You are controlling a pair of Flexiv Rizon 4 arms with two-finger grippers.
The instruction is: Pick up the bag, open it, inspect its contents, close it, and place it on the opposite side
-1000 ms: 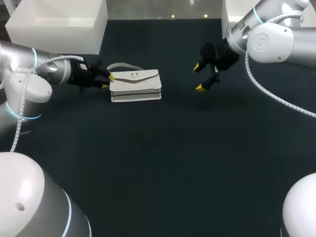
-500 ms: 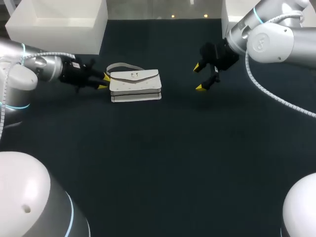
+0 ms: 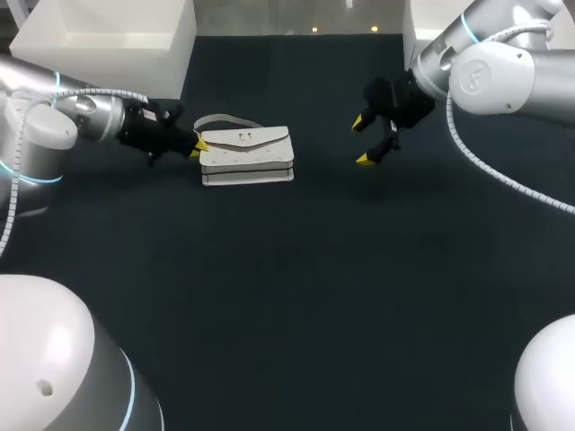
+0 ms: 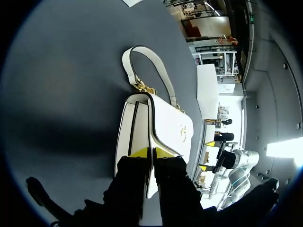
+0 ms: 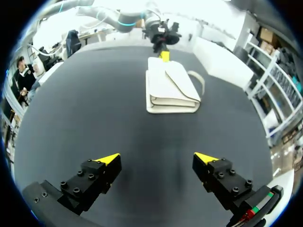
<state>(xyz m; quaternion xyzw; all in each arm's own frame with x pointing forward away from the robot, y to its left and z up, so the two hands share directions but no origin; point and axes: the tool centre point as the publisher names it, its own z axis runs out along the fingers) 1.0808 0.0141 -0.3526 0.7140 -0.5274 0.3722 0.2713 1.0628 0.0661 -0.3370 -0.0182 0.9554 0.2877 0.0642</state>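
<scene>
Bright overhead light, glare on arms, soft shadow beside bag.

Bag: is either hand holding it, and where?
Right hand: nothing. Left hand sits at the end of the bag; it grips the bag.

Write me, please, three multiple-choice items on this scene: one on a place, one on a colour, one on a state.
1. Relative to the bag, the left claw is: A on top of it; B at its end; C far off.
2. The bag is: A white; B red; C black.
3. The right claw is: A shut on the bag; B shut, empty; C open, empty.

Answers: 1 B, the head view shows it right at the bag's end. 2 A, it is white against the dark table. 3 C, its tips stand wide apart with nothing between them.
</scene>
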